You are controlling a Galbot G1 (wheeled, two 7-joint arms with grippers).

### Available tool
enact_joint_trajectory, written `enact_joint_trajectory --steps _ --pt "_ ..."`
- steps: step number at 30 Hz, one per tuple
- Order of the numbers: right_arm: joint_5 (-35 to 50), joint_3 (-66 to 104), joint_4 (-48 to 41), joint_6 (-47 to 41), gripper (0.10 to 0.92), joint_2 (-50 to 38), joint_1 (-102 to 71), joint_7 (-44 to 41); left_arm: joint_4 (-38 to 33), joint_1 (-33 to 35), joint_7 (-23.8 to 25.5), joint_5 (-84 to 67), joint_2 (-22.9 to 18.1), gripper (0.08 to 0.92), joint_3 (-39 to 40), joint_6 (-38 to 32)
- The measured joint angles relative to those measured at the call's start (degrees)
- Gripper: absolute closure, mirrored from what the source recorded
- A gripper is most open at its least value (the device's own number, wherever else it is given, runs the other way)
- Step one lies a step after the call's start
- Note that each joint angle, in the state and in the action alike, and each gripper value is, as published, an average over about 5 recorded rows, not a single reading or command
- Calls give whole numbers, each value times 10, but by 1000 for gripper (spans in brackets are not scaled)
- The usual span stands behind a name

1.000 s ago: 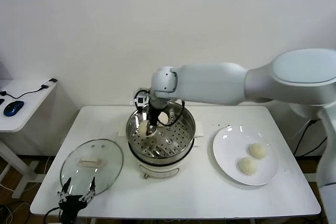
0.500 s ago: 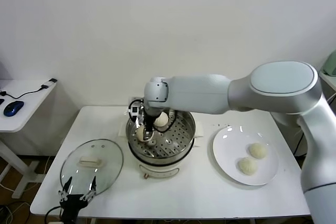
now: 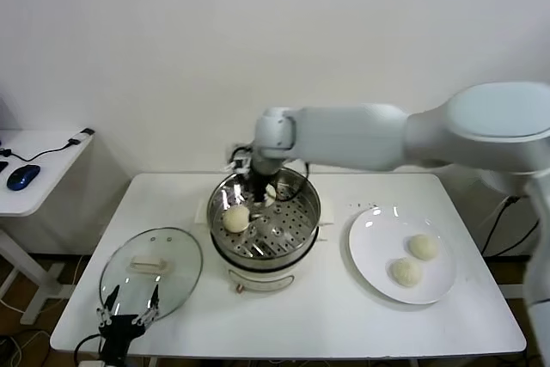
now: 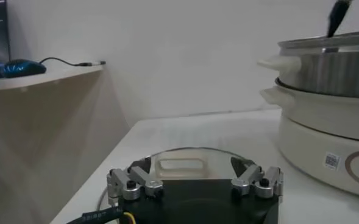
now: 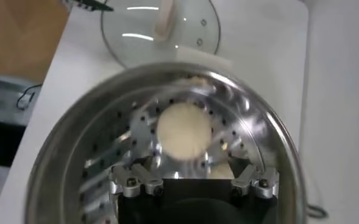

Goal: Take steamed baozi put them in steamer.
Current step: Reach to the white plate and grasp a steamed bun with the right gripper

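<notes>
The steamer [image 3: 302,236] stands mid-table. One baozi [image 3: 236,217] lies free on the left of its perforated tray and shows in the right wrist view [image 5: 182,129]. A second baozi [image 3: 273,192] lies at the tray's back, partly hidden by my right gripper [image 3: 256,197]. That gripper hangs open and empty just above the tray, behind and to the right of the free bun [image 5: 194,182]. Two more baozi [image 3: 422,247] [image 3: 406,272] lie on the white plate [image 3: 374,242]. My left gripper [image 3: 127,322] is open and parked at the table's front left [image 4: 194,182].
The round glass lid [image 3: 150,271] lies flat at the front left, just beyond my left gripper, also in the left wrist view [image 4: 185,163]. A side table [image 3: 34,169] with a blue mouse stands to the left. A wall stands behind the table.
My right gripper has let go of the baozi on the left of the tray and moved up and back to the right. The left arm has not moved.
</notes>
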Motion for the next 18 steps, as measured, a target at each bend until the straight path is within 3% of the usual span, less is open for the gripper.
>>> enact_joint_trajectory --steps 9,18 --pt "-80 -77 82 44 203 -192 63 -53 5 -6 -1 0 1 177 -3 -1" --pt "-198 -60 99 54 203 -331 -12 -61 1 0 -1 3 -6 177 -4 0"
